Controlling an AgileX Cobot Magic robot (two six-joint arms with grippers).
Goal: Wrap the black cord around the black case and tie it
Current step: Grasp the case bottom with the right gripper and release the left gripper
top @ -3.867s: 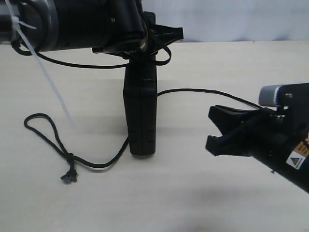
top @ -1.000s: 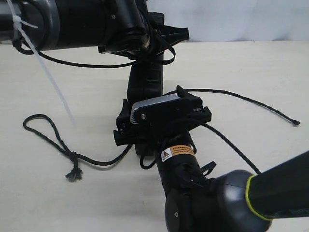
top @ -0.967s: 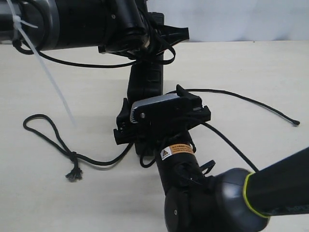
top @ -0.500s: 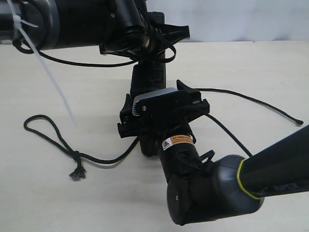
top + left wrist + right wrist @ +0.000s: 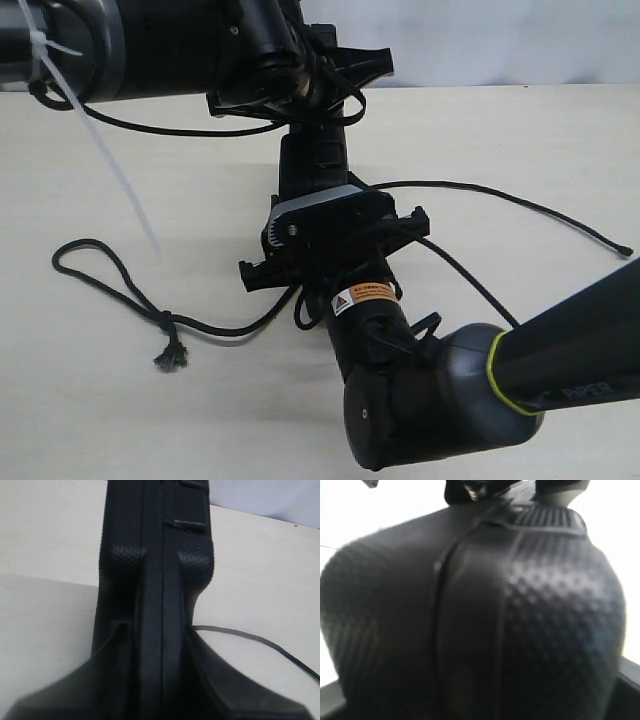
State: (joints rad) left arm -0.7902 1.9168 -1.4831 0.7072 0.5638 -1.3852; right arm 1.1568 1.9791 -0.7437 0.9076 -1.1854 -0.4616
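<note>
Black case [image 5: 312,170]: is held up in the air over the middle of the pale table [image 5: 520,120], narrow edge towards the exterior camera
Left gripper [image 5: 310,112]: at the case's 12 o'clock, fingers clamped on its upper end
Right gripper [image 5: 332,250]: at the case's 6 o'clock, fingers apart on either side of its lower end; whether they touch it cannot be told
Black cord [image 5: 165,320]: lies on the table, knotted loop at the case's 9 o'clock, frayed tuft [image 5: 170,355] at 8 o'clock, plain tip [image 5: 626,250] well out at 3 o'clock
</note>
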